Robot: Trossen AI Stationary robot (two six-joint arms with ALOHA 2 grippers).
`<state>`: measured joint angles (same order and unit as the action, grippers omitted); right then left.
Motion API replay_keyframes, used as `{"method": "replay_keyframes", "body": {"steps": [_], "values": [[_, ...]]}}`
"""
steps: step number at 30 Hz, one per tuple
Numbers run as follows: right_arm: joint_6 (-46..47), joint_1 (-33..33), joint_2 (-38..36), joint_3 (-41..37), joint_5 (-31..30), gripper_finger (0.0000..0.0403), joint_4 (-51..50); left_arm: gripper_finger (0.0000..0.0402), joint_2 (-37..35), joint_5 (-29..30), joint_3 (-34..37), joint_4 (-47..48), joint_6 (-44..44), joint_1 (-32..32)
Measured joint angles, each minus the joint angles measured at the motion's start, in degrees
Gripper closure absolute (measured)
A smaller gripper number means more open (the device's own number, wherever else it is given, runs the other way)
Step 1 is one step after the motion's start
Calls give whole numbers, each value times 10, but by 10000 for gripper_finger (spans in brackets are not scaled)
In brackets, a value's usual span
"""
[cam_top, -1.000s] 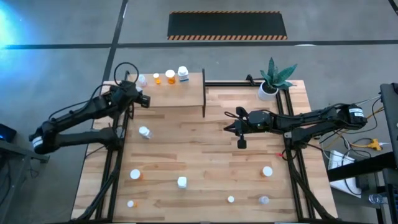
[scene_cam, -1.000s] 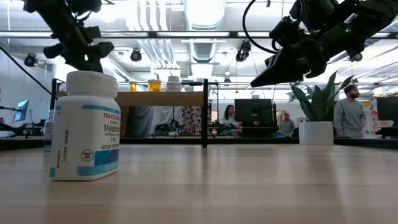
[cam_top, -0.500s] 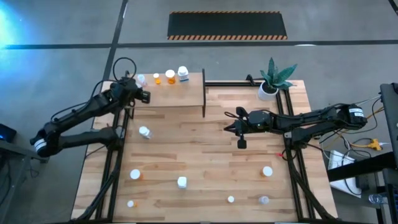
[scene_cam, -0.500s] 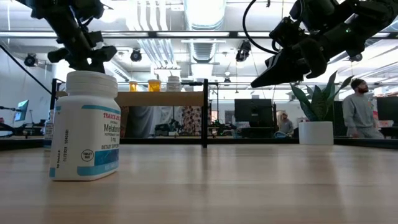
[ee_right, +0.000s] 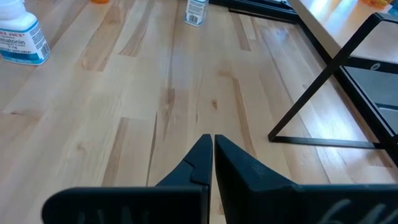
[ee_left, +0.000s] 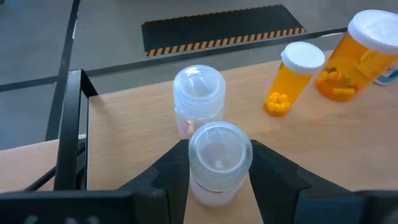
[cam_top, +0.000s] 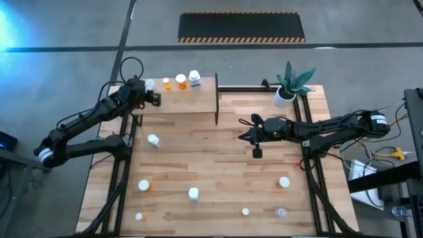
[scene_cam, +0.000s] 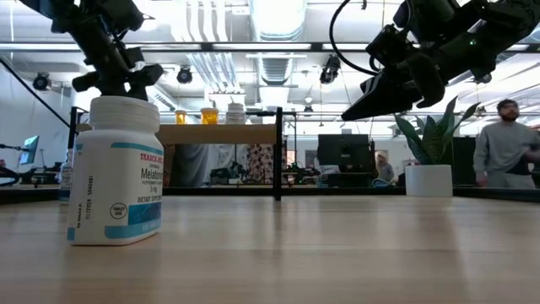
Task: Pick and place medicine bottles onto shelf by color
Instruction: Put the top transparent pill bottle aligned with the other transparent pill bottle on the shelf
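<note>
The shelf [cam_top: 188, 99] is a light wooden board on black posts at the table's far left. On it stand a clear bottle [ee_left: 199, 96], two orange bottles [ee_left: 292, 78] [ee_left: 360, 56] and a white one [cam_top: 194, 79]. My left gripper [cam_top: 153, 99] is over the shelf's left end, shut on another clear white-capped bottle [ee_left: 219, 158]. My right gripper [cam_top: 242, 133] hangs shut above the table's middle with nothing in it. Several more medicine bottles stand on the tabletop, among them a clear one [cam_top: 153, 140] and a white one [cam_top: 193, 193]. My left gripper pinches the clear bottle between its two fingers, one on each side of the body [ee_left: 194, 182] just below the cap. The fingers [ee_left: 171, 171] come slanting down from the table's left side. The bottle stands upright, cap up; its base is hidden by the gripper.
A dark upright divider [cam_top: 216, 99] closes the shelf's right end. A white pot with a green plant [cam_top: 285, 92] stands at the far right. A white labelled bottle [scene_cam: 114, 173] stands close to the low camera. People move in the room beyond the table.
My left gripper has carried the clear bottle toward the table's far edge and slightly right, in over the shelf's left end, turning a little. It stays shut on the bottle. A person in the background has walked to the right.
</note>
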<state>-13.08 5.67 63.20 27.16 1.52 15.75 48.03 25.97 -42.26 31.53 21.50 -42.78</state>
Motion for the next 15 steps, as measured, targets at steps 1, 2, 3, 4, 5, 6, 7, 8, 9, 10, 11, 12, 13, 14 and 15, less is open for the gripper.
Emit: {"method": "replay_keyframes", "body": {"steps": [1,2,3,4,5,6,7,8,9,10,11,12,13,14,15], "values": [[0,0,0,0,0,394,0,273,-1,-1,0,1,0,0],[0,0,0,0,0,394,0,269,-3,-2,0,2,0,0],[-1,0,0,0,0,394,0,264,-5,-2,0,4,0,0],[-1,0,0,0,0,394,0,257,-6,-3,0,5,0,0],[-2,0,0,0,0,394,0,251,-7,-5,0,6,0,0],[-2,0,0,0,0,394,0,244,-9,-9,0,10,0,0],[-2,0,0,0,0,394,0,237,-9,-11,0,12,0,0],[-2,0,0,0,0,394,0,231,-10,-13,0,11,0,0],[-2,0,0,0,0,394,0,226,-12,-15,0,10,0,0],[-2,0,0,0,0,394,0,222,-13,-16,0,10,-1,0],[-2,0,0,0,0,394,0,218,-13,-18,0,10,-6,0],[-2,0,0,0,0,394,0,215,-13,-19,0,10,-9,0],[-3,0,0,0,0,394,0,212,-13,-19,0,10,-9,0],[-3,0,0,0,0,394,0,210,-13,-19,0,9,-9,0],[-3,0,0,0,0,394,0,209,-13,-19,-1,10,-12,0]]}}
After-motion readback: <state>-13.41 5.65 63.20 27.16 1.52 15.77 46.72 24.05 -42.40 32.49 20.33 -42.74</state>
